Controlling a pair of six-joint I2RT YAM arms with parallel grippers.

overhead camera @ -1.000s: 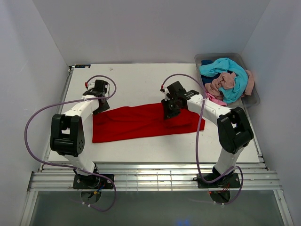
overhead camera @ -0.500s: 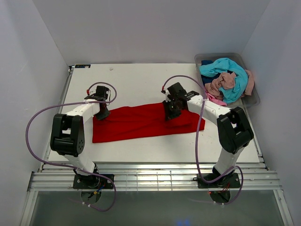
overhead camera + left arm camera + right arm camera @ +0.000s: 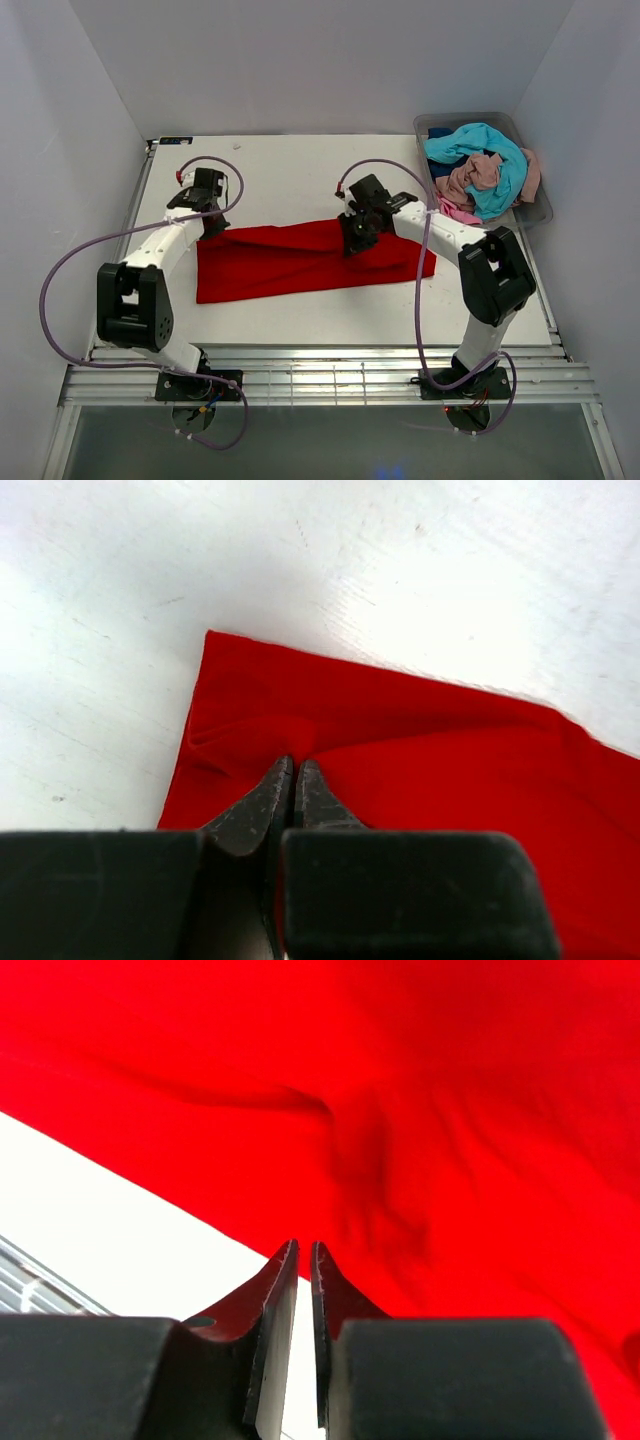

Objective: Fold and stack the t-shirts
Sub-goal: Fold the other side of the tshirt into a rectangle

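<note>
The red t-shirt (image 3: 300, 262) is spread on the white table (image 3: 290, 175) as a long, already narrowed band, between the two arms and a little nearer the front edge than the back. Its long axis is laid left to right across the table, with the left end squared off and the right end slightly ragged; which end is the collar cannot be made out. The left gripper (image 3: 213, 228) is set at the far left corner of the band, its jaws pressed together on a small pucker of cloth, with creases drawn in toward the tips. The right gripper (image 3: 352, 235) is placed over the band toward its front edge, near the middle. Its jaws are closed to a thin slit right at the hem, but whether cloth is caught there cannot be told. The shirt is judged light, limp and thin — no shape would be kept once it is lifted, and any unsupported span would sag. It is best taken at corners or along a hem, at two points well apart, so that a straight fold line is kept. The other t-shirts (image 3: 480, 165) are heaped in the bin (image 3: 470, 117) at the far right, well apart from the red one.
</note>
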